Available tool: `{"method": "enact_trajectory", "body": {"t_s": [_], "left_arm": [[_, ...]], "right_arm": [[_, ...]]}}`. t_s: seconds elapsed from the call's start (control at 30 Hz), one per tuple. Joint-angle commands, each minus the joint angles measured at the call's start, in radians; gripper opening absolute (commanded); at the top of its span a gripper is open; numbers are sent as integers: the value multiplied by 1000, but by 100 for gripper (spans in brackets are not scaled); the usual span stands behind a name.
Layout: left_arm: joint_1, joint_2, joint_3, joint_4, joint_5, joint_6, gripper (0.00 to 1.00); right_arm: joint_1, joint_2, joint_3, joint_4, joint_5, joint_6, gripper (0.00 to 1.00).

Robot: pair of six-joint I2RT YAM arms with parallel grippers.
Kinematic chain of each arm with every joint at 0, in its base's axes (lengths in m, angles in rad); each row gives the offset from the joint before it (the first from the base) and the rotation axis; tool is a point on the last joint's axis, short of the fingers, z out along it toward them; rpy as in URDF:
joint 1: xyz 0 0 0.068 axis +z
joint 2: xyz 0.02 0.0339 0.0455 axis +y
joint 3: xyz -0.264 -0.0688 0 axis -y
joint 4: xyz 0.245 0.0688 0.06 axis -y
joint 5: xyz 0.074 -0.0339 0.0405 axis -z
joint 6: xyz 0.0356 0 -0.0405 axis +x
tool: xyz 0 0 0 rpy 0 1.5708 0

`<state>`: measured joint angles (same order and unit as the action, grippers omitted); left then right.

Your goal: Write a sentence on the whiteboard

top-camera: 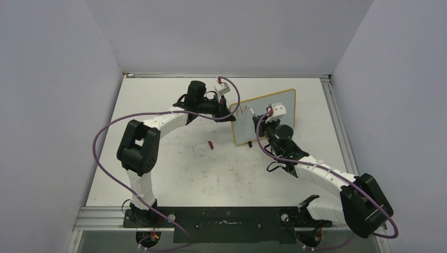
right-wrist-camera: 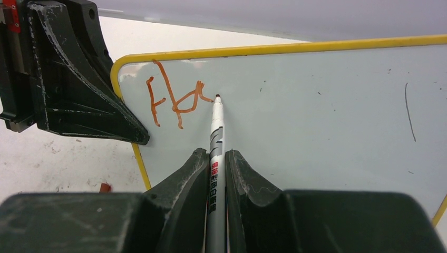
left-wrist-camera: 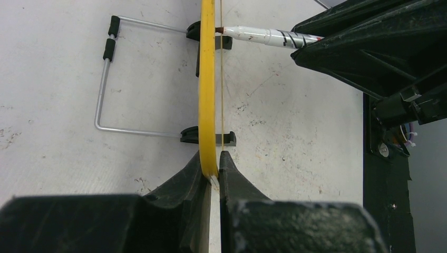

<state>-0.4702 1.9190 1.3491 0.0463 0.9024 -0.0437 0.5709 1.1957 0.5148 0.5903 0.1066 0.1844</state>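
Observation:
The whiteboard [top-camera: 246,130] stands upright on the table; its frame looks yellow. My left gripper [top-camera: 231,110] is shut on the board's upper left edge; in the left wrist view its jaws [left-wrist-camera: 213,158] pinch the yellow frame [left-wrist-camera: 207,79]. My right gripper [top-camera: 262,122] is shut on a white marker [right-wrist-camera: 216,139], whose tip touches the board [right-wrist-camera: 327,121]. The sentence [right-wrist-camera: 174,100] is only the red letters "Ha", just left of the tip. The marker [left-wrist-camera: 263,37] also shows in the left wrist view, meeting the board's face.
A red marker cap [top-camera: 211,144] lies on the table left of the board and also shows in the right wrist view [right-wrist-camera: 105,186]. The board's wire stand [left-wrist-camera: 105,79] reaches out behind it. Grey walls close in the table on three sides.

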Motion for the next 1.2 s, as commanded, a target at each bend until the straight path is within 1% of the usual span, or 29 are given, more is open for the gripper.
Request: {"method": "enact_trajectory", "body": {"t_s": [0.0, 0.33, 0.73, 0.93, 1.17], "left_arm": [[-30, 25, 5, -107, 28, 35, 0], [-30, 26, 7, -112, 28, 38, 0], [-30, 23, 7, -112, 28, 39, 0], [-30, 23, 7, -114, 29, 38, 0], [-30, 25, 7, -117, 27, 39, 0]], "right_arm": [[5, 22, 54, 81, 6, -22, 5], [6, 42, 54, 74, 29, -22, 5], [38, 22, -28, -30, 69, 36, 5], [41, 16, -53, -63, 65, 59, 5], [50, -52, -50, -58, 62, 51, 5]]}}
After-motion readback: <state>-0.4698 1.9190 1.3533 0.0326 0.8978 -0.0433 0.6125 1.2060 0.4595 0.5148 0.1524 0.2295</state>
